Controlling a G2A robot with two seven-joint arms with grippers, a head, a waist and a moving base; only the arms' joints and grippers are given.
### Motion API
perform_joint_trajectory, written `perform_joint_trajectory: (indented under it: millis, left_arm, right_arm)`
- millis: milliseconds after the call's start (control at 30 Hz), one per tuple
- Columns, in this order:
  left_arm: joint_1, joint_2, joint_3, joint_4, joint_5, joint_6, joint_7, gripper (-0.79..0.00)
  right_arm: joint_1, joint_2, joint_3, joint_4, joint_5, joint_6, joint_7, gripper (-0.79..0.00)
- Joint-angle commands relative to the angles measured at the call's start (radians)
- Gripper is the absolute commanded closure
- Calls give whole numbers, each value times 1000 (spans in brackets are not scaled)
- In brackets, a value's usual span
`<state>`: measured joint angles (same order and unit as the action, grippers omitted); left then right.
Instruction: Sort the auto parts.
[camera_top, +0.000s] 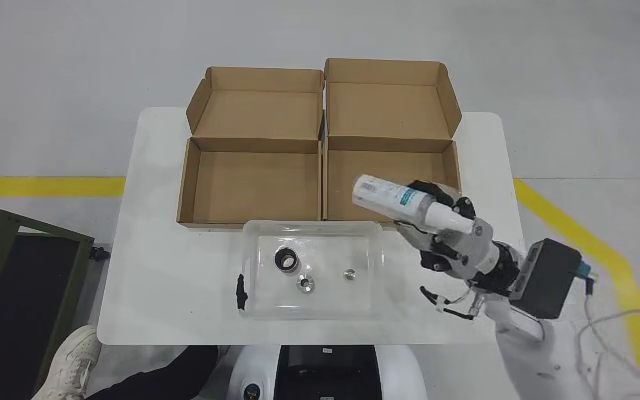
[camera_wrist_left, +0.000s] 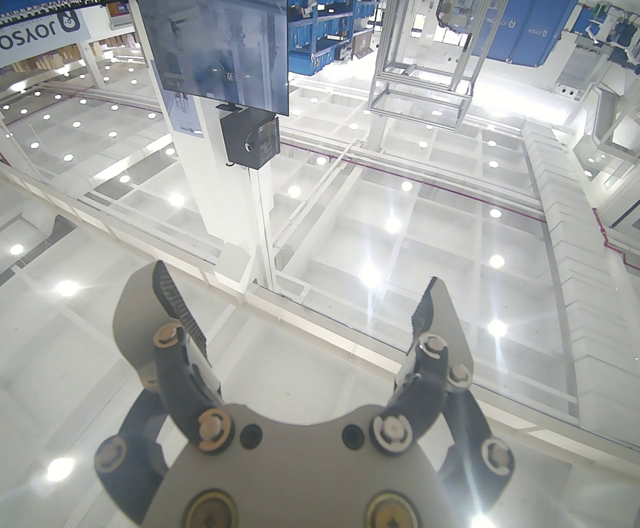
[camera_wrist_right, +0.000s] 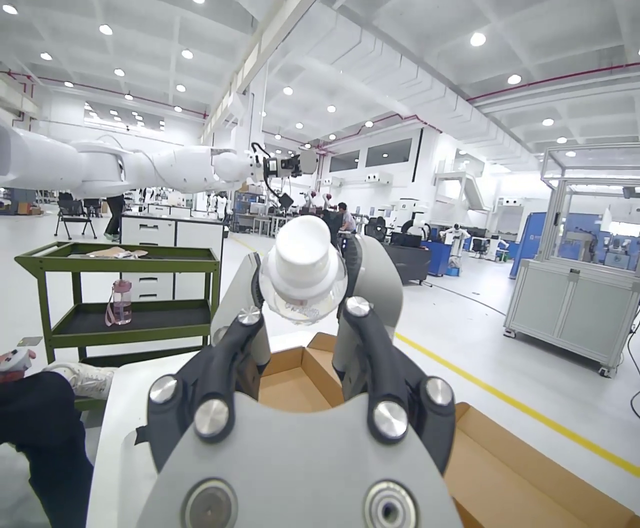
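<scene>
Right jaws are clamped on a white bottle (camera_top: 398, 199), pinching it between their tips up by the cap end. The rest sticks out over the near edge of the right-hand cardboard box (camera_top: 390, 165). Its label has teal print, too small to read. Left jaws are spread wide, holding nothing.

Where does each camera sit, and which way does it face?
Top view: overhead, facing down at the table; right end effector holds a bottle.
Left wrist view: faces the ceiling; open left end effector shows.
Right wrist view: faces across the hall; right end effector clamps the bottle.
Shared: top and right wrist views show that bottle.
</scene>
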<state>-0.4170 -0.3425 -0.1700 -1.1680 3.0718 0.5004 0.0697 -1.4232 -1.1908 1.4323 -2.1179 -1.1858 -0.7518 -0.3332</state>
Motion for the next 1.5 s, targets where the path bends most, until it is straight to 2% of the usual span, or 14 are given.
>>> perform_joint_trajectory:
  millis: [0,433,600,1000,1467]
  left_arm:
    - [0,0,0,0,0,0,0,-785]
    - [0,0,0,0,0,0,0,-785]
    - [0,0,0,0,0,0,0,-785]
    - [0,0,0,0,0,0,0,-785]
    - [0,0,0,0,0,0,0,-785]
  right_arm:
    - [9,-1,-19,11,-19,20,38,0]
    - [77,-7,-123,135,-106,140,206,0]
    - [97,-10,-151,159,-143,204,312,0]
    - [219,-27,-235,289,-104,308,547,0]
    - [332,-45,-301,416,-80,382,709,0]
